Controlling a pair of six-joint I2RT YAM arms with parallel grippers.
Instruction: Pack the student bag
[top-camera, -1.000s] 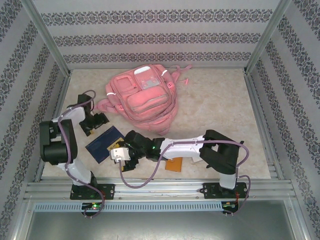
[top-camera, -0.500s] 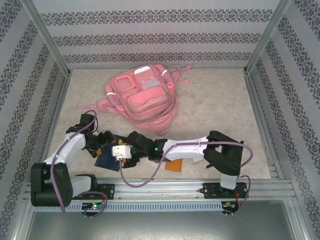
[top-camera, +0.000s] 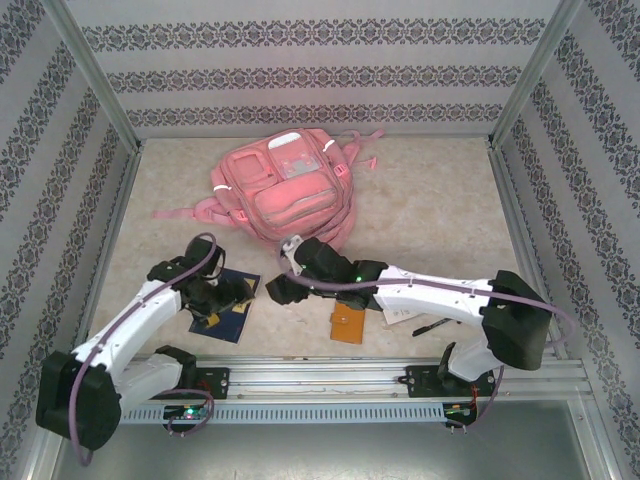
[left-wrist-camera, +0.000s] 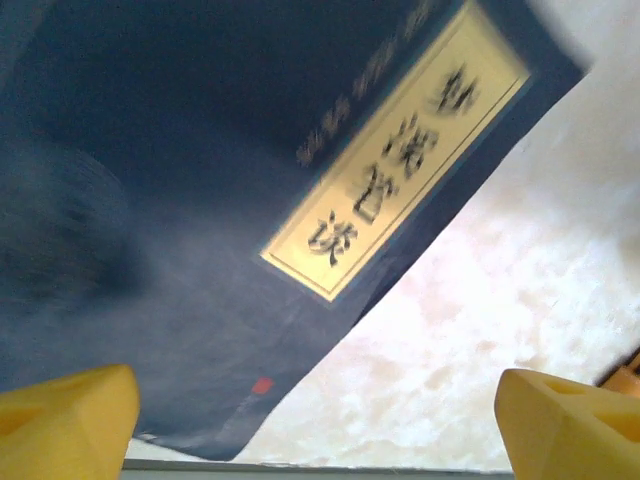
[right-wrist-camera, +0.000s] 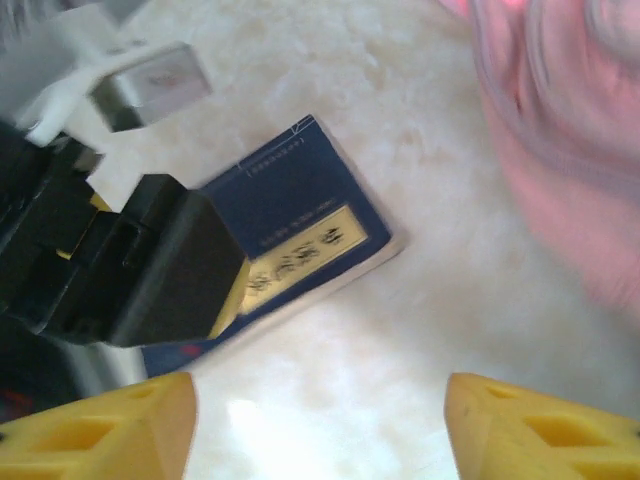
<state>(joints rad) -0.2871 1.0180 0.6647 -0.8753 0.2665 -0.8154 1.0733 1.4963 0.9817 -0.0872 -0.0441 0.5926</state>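
The left claw (left-wrist-camera: 320, 425), open, has moved over the flat dark-blue book with yellow title strip (left-wrist-camera: 200, 150) near the soft pink fabric backpack (top-camera: 285, 195). The right claw (right-wrist-camera: 320, 425), also open, has withdrawn toward the backpack. Grasping the book looks next.

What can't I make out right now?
- Blue book: left wrist view cuts it at top and left edges, label blurred; top view, left gripper covers part.
- Student bag: zips too small in top view; blurred and edge-cut in right wrist view.
- Orange notebook: cover too small to read, top view.
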